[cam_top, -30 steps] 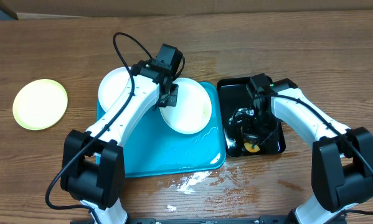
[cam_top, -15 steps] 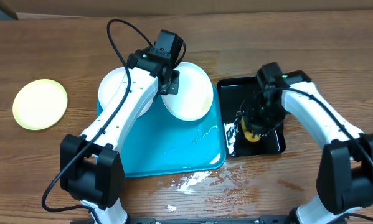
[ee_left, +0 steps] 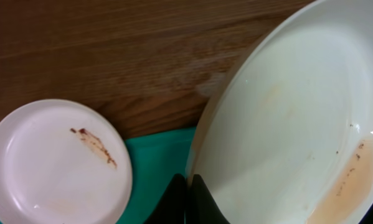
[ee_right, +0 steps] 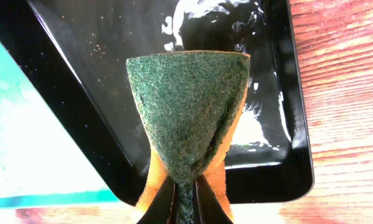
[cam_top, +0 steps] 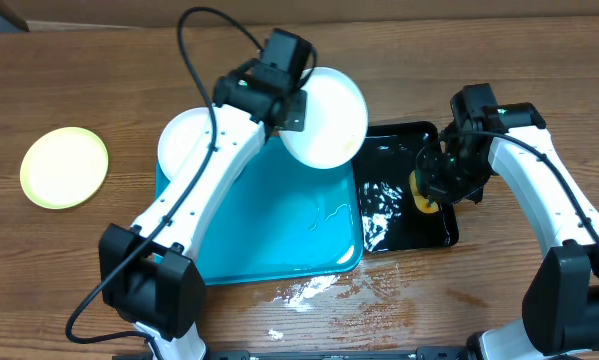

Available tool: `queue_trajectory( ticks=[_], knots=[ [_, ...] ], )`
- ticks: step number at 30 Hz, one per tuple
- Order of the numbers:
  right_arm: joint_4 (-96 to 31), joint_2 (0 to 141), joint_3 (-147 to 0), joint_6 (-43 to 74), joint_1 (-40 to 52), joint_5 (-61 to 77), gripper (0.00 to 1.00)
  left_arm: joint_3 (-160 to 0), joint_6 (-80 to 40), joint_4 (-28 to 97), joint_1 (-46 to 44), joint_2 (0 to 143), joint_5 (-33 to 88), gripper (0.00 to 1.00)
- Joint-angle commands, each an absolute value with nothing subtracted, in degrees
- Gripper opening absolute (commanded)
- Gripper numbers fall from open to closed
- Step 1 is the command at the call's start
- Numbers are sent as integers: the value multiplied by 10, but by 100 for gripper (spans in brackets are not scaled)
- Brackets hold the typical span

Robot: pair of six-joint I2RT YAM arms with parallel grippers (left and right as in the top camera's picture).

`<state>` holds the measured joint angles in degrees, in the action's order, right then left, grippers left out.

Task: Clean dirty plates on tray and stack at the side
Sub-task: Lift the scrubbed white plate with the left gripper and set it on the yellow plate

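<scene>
In the overhead view the left gripper [cam_top: 290, 108] sits in the upper middle of the frame, its jaws pressed together on the rim of a white plate [cam_top: 329, 118]. The plate is held tilted above the upper right corner of the blue tray [cam_top: 279, 235], and its right edge overlaps the upper left corner of the black tray [cam_top: 404, 150]. From the left wrist camera the plate fills the right half of the picture. It has a pale brown smear [ee_left: 348, 183] near its lower right rim and a few dark specks beside it. The fingers [ee_left: 206, 208] clamp its edge at the bottom centre.

A second white plate [cam_top: 182, 145] lies in the upper left corner of the blue tray, partly hidden by the left arm. The wrist view shows a short brown streak [ee_left: 94, 145] on it. A yellow-green plate [cam_top: 65, 167] lies on the wooden table [cam_top: 499, 60] at the far left, well apart from the tray.

At the right, the right gripper [cam_top: 426, 190] hangs over the black tray, pinching a sponge [ee_right: 189, 112]. In the right wrist view the sponge is folded between the jaws, green scouring side out, with orange foam showing at the bottom. The black tray is wet and glossy. Water lies on the blue tray's right side, and white flecks [cam_top: 304, 290] lie on the table just below its lower edge.
</scene>
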<state>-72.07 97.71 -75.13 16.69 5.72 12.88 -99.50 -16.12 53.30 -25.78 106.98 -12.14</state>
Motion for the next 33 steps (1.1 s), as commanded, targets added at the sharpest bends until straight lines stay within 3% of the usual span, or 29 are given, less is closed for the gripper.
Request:
queue_trajectory(
  ticks=[1,4,6,9,16,22,27,33],
  knots=[
    [-731,965,-763,160,57,131,4,-1011,-167,495,-298,1053,-144,4],
    [-737,965,-755,160,57,131,5,-1011,-167,469,-321,1053,-172,4],
    [-738,965,-742,160,57,131,18,-1011,-167,449,-336,1055,-188,4],
    [-736,965,-716,161,57,131,27,-1009,-146,416,-362,1056,-234,4],
    [-701,965,-681,163,57,138,31,-1009,-70,337,-447,1056,-457,4],
    [-683,965,-681,163,57,138,70,-1009,-51,305,-481,1056,-557,4],
    [-674,965,-681,163,57,138,86,-1009,-32,297,-500,1056,-591,4],
    [-670,965,-681,163,57,138,91,-1008,37,249,-529,1056,-622,4]
  ],
)
